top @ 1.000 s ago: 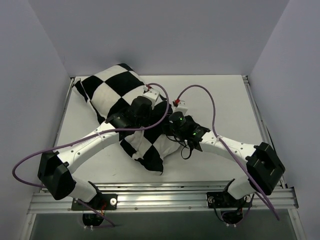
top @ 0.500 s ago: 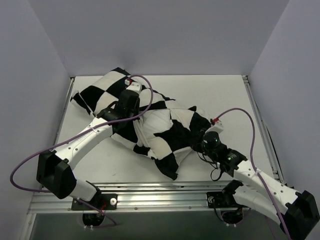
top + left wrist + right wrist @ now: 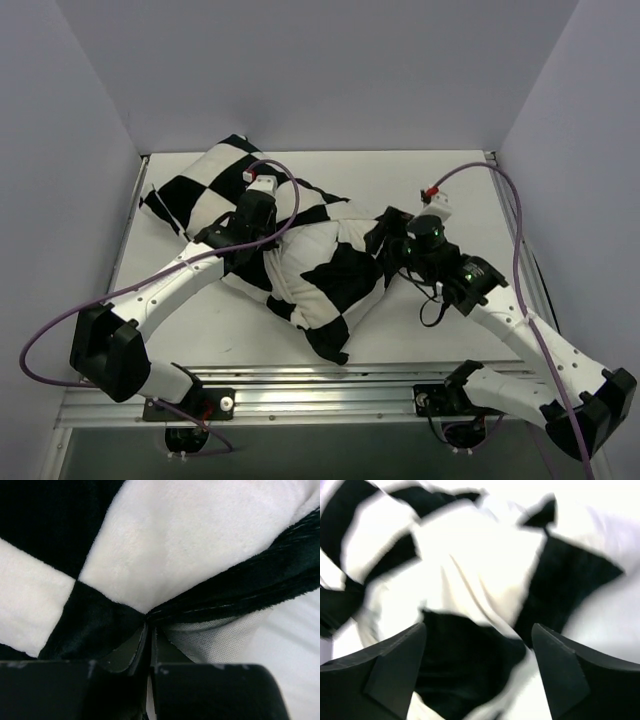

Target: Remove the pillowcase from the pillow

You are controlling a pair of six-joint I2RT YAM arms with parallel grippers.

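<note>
Step in hand: early stripping, cover not yet off. Pillowcase (image 3: pixel 330 270) lies bunched across the middle of the surface (image 3: pixel 450 190), from far left toward near centre, with the pillow mostly hidden inside. Left gripper (image 3: pixel 149 630): jaws closed, pinching a stitched hem of the pillowcase where a black and a white square meet. Right gripper (image 3: pixel 477 627): jaws spread wide, holding nothing, hovering over the right end of the fabric; that view is blurred. Fabric is plush, short-pile, bold black-and-white checks, heavily creased. Beyond the hem, a fine white mesh lining, then a smooth plain white area, probably the pillow (image 3: pixel 290 645). Judgement: the next move calls for the right jaws to close on the pillow itself, or on the opposite hem, so the two arms can pull apart. Risk: pinching both layers together.
</note>
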